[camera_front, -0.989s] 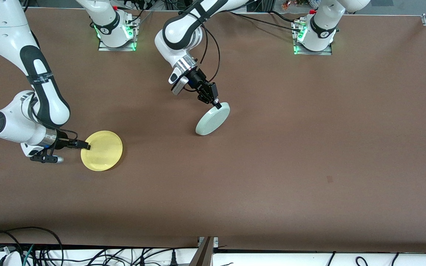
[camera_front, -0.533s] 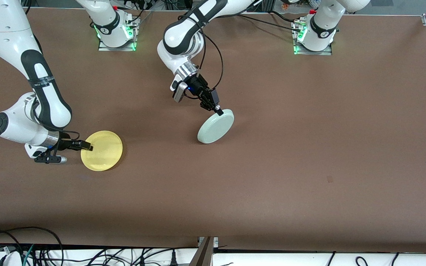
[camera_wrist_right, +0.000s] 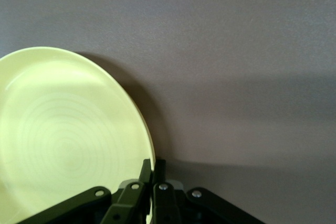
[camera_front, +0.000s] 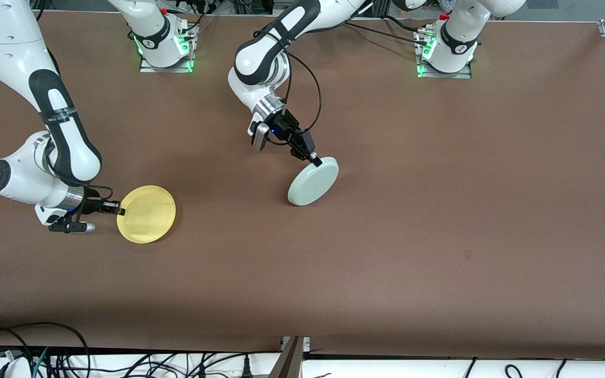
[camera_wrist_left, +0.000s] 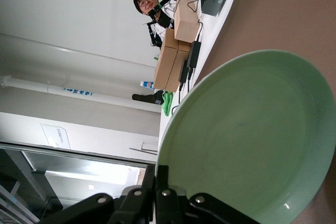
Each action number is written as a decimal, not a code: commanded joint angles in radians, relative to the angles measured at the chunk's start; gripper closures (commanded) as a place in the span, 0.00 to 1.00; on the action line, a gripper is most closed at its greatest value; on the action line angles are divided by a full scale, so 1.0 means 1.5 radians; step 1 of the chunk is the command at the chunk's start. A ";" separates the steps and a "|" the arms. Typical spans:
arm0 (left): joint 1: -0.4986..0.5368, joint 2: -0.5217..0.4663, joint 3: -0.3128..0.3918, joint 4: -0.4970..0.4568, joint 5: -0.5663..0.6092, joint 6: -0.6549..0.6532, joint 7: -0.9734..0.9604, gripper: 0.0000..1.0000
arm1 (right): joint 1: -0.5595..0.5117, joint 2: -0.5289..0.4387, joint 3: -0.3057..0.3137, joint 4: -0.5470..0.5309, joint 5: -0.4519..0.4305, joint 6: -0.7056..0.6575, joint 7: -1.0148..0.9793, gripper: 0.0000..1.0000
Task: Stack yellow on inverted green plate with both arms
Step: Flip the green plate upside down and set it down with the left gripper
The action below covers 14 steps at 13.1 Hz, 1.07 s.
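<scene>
The pale green plate hangs tilted over the middle of the table, held by its upper rim. My left gripper is shut on that rim; in the left wrist view the plate fills the lower right of the frame, its rim pinched between the fingers. The yellow plate sits toward the right arm's end, still resting flat on the table. My right gripper is shut on its rim; the right wrist view shows the plate edge clamped between the fingers.
The brown table stretches wide toward the left arm's end. Both arm bases stand along the table edge farthest from the front camera. Cables lie off the table's near edge.
My left gripper has carried the green plate a little toward the left arm's end and lower in the front view. The yellow plate shifted slightly with my right gripper.
</scene>
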 commanded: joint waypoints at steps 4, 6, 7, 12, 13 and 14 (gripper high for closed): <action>-0.050 0.024 -0.009 0.022 -0.006 -0.015 -0.002 0.00 | -0.001 -0.007 0.003 0.050 0.014 -0.108 -0.015 1.00; -0.070 0.022 -0.016 0.027 -0.066 -0.011 -0.018 0.00 | -0.001 -0.012 0.002 0.089 0.014 -0.179 -0.015 1.00; -0.072 0.018 -0.018 0.036 -0.101 -0.004 -0.044 0.00 | -0.002 -0.014 0.002 0.108 0.014 -0.220 -0.014 1.00; -0.054 0.007 -0.029 0.041 -0.274 0.240 -0.276 0.00 | -0.002 -0.048 0.001 0.184 0.005 -0.377 -0.016 1.00; -0.041 0.007 -0.029 0.033 -0.280 0.311 -0.331 0.00 | -0.001 -0.056 0.002 0.189 0.005 -0.392 -0.013 1.00; -0.024 0.007 -0.030 0.033 -0.283 0.377 -0.376 0.00 | 0.002 -0.065 0.003 0.190 0.005 -0.406 -0.011 1.00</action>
